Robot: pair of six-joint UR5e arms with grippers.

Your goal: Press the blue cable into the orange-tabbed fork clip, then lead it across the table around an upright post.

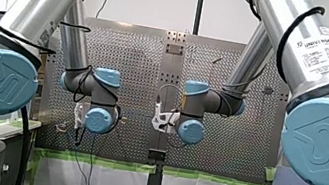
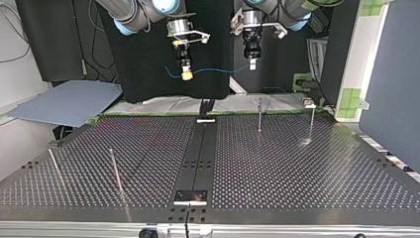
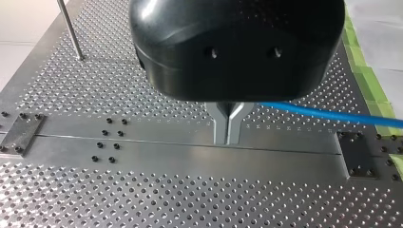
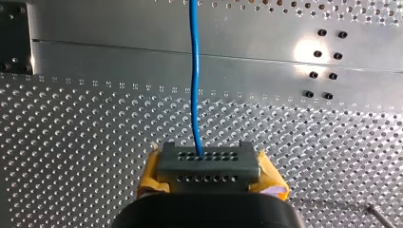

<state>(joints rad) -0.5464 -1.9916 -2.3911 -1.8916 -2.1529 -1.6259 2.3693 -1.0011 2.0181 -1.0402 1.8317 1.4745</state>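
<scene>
Perforated surface (image 2: pixel 297 163), top view: blue cable (image 2: pixel 218 71) slung between right fingers (image 2: pixel 186 75), nine o'clock, and left fingers (image 2: pixel 252 63), three o'clock, both clamped on it. Clip insertion apparently pending; next move: descent.

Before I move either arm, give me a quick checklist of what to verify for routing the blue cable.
1. Grip of left claw on the thin blue cable: ok, metal fingers shut on it.
2. Grip of yellow-padded right claw on the same cable: ok.
3. Cable span between the claws hangs clear above the perforated metal table: ok.
4. Orange-tabbed fork clip located: cannot tell, no orange tab shows.
5. Thin upright metal posts standing on the table: ok.
</scene>
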